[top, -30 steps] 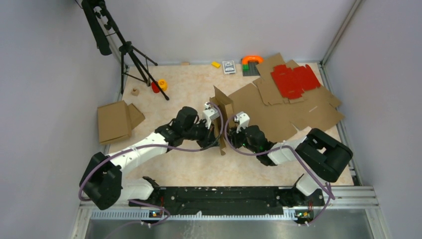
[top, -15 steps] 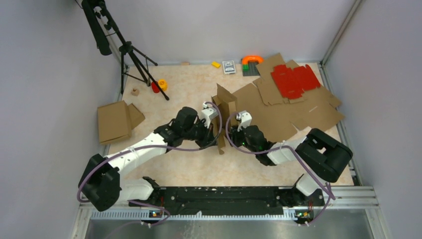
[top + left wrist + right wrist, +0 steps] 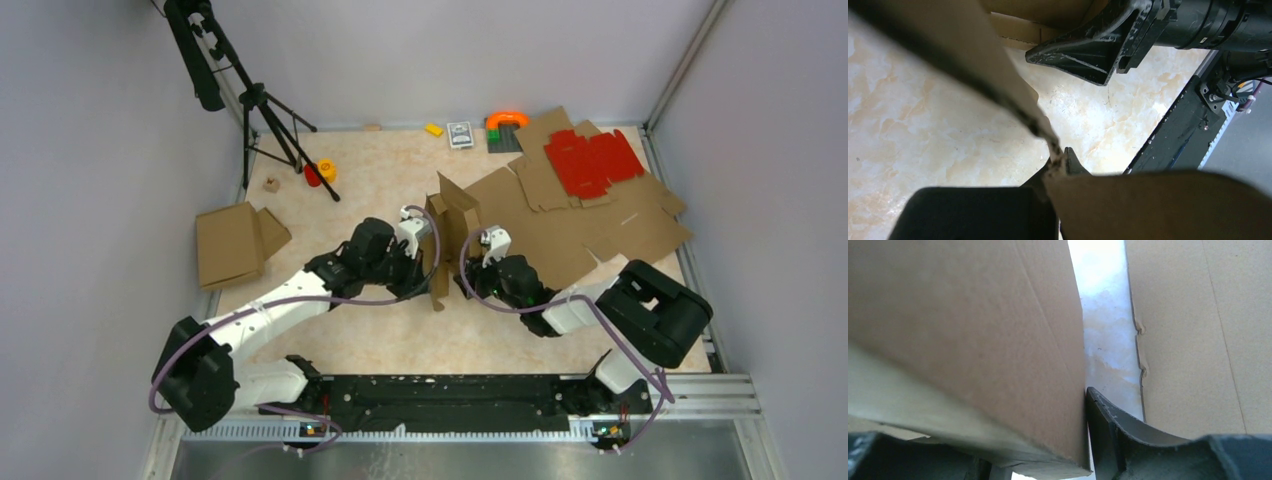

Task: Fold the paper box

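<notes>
The paper box (image 3: 447, 212) is a brown cardboard piece standing partly folded on edge in the middle of the table, between my two arms. From the left, my left gripper (image 3: 425, 248) is shut on a thin edge of the box (image 3: 1013, 95), pinched between its fingertips in the left wrist view (image 3: 1060, 156). On the box's right side is my right gripper (image 3: 468, 272), its jaws partly open around a folded panel (image 3: 973, 330). Its right finger (image 3: 1108, 430) lies against that panel; the other finger is mostly hidden under the cardboard.
Flat brown cardboard sheets (image 3: 610, 230) cover the back right, with a red die-cut sheet (image 3: 592, 160) on top. A folded brown box (image 3: 232, 243) lies at the left. A black tripod (image 3: 262, 110) and small items (image 3: 460, 134) stand along the back.
Both grippers have moved slightly apart, spreading the upright box. The right gripper's jaws have widened around the panel.
</notes>
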You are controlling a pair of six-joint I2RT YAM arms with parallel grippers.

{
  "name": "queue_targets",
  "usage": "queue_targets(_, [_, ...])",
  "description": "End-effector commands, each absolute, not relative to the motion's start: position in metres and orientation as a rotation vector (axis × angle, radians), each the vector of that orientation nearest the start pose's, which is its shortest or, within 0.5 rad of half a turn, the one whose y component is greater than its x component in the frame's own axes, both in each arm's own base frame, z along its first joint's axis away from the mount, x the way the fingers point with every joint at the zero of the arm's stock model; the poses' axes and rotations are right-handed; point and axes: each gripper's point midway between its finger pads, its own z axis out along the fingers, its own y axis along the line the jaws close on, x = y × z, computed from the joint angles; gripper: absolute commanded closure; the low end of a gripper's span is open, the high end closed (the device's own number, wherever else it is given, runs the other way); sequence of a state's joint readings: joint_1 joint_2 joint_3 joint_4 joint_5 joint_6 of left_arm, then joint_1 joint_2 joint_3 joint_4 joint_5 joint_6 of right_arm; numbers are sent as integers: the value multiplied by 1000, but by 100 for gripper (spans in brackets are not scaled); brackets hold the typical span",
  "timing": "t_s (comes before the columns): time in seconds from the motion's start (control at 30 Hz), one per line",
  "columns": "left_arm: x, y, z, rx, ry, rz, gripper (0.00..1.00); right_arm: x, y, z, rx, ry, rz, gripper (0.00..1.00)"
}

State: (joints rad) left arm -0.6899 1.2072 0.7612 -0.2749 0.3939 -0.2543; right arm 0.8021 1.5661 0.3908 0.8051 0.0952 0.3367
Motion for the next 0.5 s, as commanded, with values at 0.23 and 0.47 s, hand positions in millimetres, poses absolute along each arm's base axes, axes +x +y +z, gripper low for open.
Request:
queue_targets(0.23, [172,-257,100,566,2464,-984,100,291,266,72,-183,1916,655,55])
queue_targets(0.47, [173,-260,109,521,2449,-1010,100,301,261,71,-137,1922,592,49])
